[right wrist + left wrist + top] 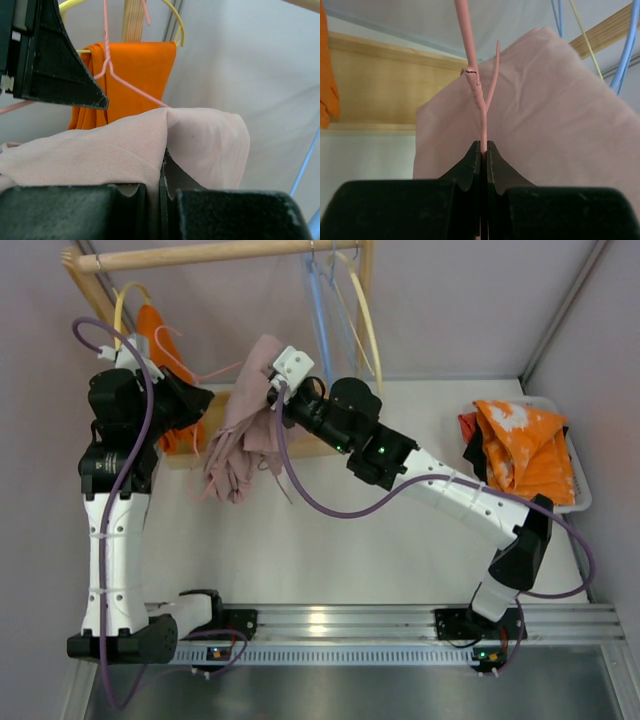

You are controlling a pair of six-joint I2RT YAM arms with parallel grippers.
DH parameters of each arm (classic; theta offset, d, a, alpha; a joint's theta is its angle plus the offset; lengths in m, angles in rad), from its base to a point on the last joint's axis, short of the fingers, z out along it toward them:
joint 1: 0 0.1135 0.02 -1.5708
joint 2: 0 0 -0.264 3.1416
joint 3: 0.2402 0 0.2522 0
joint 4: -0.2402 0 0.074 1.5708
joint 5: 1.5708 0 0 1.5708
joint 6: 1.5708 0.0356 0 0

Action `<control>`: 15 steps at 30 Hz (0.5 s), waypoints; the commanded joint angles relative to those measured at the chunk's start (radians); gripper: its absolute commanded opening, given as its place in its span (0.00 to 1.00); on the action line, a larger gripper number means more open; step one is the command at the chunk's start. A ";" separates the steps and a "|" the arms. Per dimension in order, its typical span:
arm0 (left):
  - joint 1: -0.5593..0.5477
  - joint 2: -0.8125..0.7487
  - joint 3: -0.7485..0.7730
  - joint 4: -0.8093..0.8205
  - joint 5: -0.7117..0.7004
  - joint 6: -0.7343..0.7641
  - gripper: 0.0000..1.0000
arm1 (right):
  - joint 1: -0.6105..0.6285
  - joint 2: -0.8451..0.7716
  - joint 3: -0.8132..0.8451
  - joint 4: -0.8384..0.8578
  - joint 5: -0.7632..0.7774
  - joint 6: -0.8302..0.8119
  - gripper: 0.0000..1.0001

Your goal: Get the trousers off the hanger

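Observation:
The dusty pink trousers (243, 430) hang bunched over a thin pink hanger (472, 75) between my two grippers. My left gripper (203, 397) is shut on the pink hanger's wire just below its twisted neck; its jaws pinch the wire in the left wrist view (483, 148). My right gripper (273, 392) is shut on a fold of the pink trousers (115, 145), with cloth draped over both fingers (162, 167). The bright orange trousers (153, 335) hang on a yellow hanger (172, 17) at the far left, behind my left gripper (55, 70).
A wooden rail (220, 252) runs across the top, with empty blue (322, 320) and yellow (366, 325) hangers on it. A white basket (578, 495) at the right holds an orange cloth with white blotches (525, 445). A wooden base board (305, 447) lies under the rack.

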 commanded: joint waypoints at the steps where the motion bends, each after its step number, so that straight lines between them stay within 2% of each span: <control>1: 0.005 -0.043 -0.048 0.046 -0.028 0.029 0.00 | -0.019 -0.084 0.072 0.091 -0.017 0.023 0.00; 15: 0.003 -0.106 -0.185 0.046 -0.038 0.066 0.00 | -0.051 -0.163 0.167 0.064 -0.020 0.098 0.00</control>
